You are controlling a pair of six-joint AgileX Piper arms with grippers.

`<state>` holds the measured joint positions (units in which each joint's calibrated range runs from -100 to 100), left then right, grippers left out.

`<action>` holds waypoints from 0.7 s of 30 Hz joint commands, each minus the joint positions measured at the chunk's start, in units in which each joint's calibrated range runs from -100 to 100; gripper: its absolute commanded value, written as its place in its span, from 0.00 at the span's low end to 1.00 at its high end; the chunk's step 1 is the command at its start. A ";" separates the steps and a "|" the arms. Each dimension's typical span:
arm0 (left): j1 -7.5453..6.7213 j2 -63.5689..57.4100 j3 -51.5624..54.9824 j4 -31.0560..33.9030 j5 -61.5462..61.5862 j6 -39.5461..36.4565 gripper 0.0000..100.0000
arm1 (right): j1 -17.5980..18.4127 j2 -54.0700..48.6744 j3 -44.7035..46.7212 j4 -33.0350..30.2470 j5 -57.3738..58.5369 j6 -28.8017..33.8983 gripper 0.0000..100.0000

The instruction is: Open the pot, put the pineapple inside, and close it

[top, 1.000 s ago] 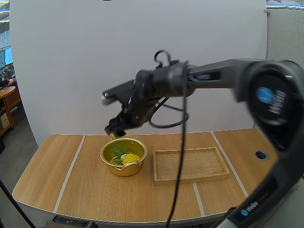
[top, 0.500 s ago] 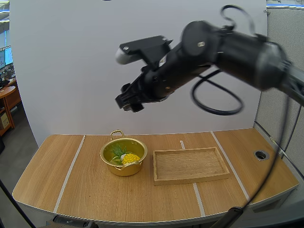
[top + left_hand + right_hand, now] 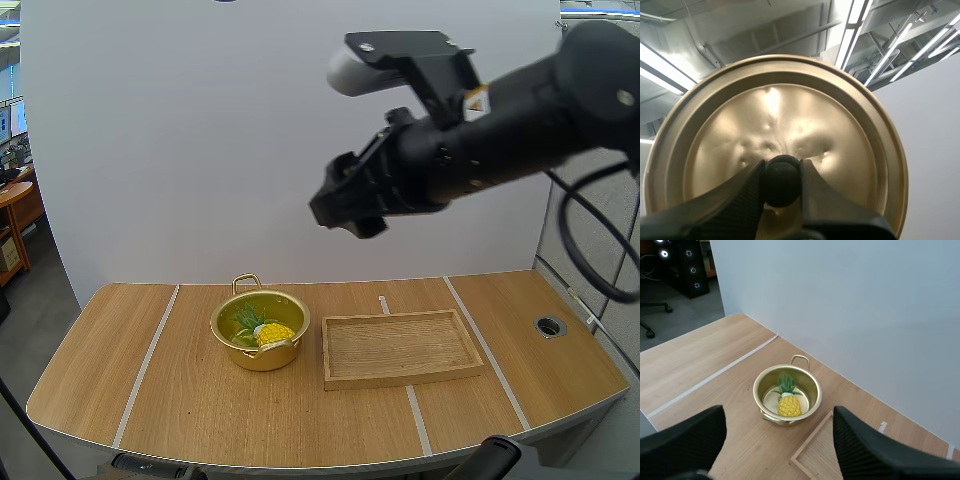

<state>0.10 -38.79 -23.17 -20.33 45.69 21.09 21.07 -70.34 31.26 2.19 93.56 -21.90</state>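
Note:
The gold pot [image 3: 225, 312] stands uncovered on the table's left-centre, with the yellow pineapple [image 3: 272, 333] lying inside it. My right gripper [image 3: 345, 205] hangs high above the table, up and to the right of the pot. In the right wrist view the right gripper [image 3: 777, 430] is open and holds nothing, its fingers [image 3: 860, 450] wide apart above the pot [image 3: 760, 382] and pineapple [image 3: 788, 405]. My left gripper [image 3: 781, 182] is shut on the black knob [image 3: 781, 175] of the gold lid [image 3: 840, 125], which it holds up in the air.
A shallow wooden tray [image 3: 400, 347] lies just right of the pot; its corner [image 3: 817, 452] shows beside the pot. White tape lines cross the tabletop. A round cable hole [image 3: 548, 325] sits at the far right.
My right arm has risen from just above the pot and swung up and to the right. Pot, pineapple and tray have not moved.

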 commanded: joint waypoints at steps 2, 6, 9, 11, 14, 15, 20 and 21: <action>-0.06 -0.33 -0.37 0.05 -2.28 -0.51 0.00 | -1.07 -5.37 5.56 -0.80 1.54 0.63 1.00; -0.06 -0.33 -0.37 0.05 -2.28 -0.51 0.00 | -2.10 -10.23 12.65 -0.18 1.54 0.66 1.00; -0.06 -0.33 -0.37 0.05 -2.28 -0.51 0.00 | -2.75 -13.30 16.75 0.64 1.54 0.66 1.00; -0.06 -0.33 -0.37 0.05 -2.28 -0.51 0.00 | -3.18 -15.05 18.84 1.14 1.54 0.66 1.00; -0.06 -0.33 -0.37 0.05 -2.28 -0.51 0.00 | -3.96 -16.76 20.81 1.26 1.02 1.00 1.00; -0.06 -0.33 -0.37 0.05 -2.28 -0.51 0.00 | -4.20 -17.23 21.38 1.26 0.84 1.20 1.00; -0.06 -0.33 -0.37 0.05 -2.28 -0.51 0.00 | -5.02 -18.72 22.82 3.45 1.34 1.78 0.86; -0.06 -0.33 -0.37 0.05 -2.28 -0.51 0.00 | -5.13 -19.05 23.11 4.54 1.52 1.78 0.68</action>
<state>0.10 -38.79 -23.17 -20.33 45.69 21.09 16.30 -88.44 53.75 4.57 95.52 -20.59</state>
